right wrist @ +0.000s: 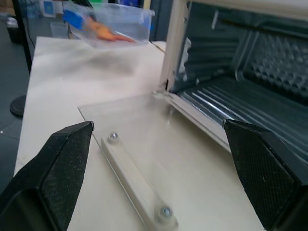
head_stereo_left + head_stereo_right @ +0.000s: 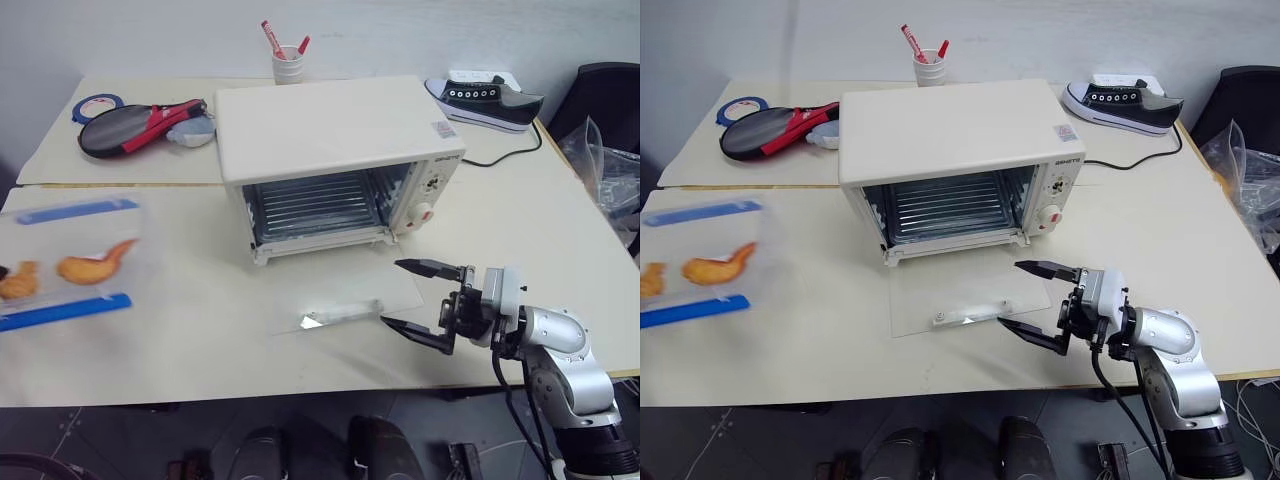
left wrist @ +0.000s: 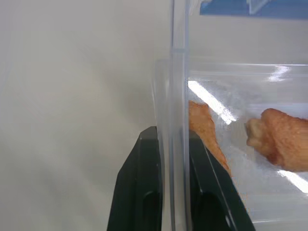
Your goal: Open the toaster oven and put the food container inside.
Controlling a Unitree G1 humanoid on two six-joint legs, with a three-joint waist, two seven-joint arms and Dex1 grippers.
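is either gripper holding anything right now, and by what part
The left gripper holds the food container, its fingers pinched on the clear side wall at the rim. The right gripper is open and holds nothing.

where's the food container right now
The food container is at the far left of the head views, left of the open toaster oven, lifted off the table with its wall pinched by the left end effector.

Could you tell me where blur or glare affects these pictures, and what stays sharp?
Left eye view: the container is motion-smeared, while the oven is crisp; a glint sits on the open glass door. Left wrist view: streaks of glare cross the container wall, which the left gripper pinches. Right wrist view: the right gripper fingertips look soft, and the raised container is slightly blurred.
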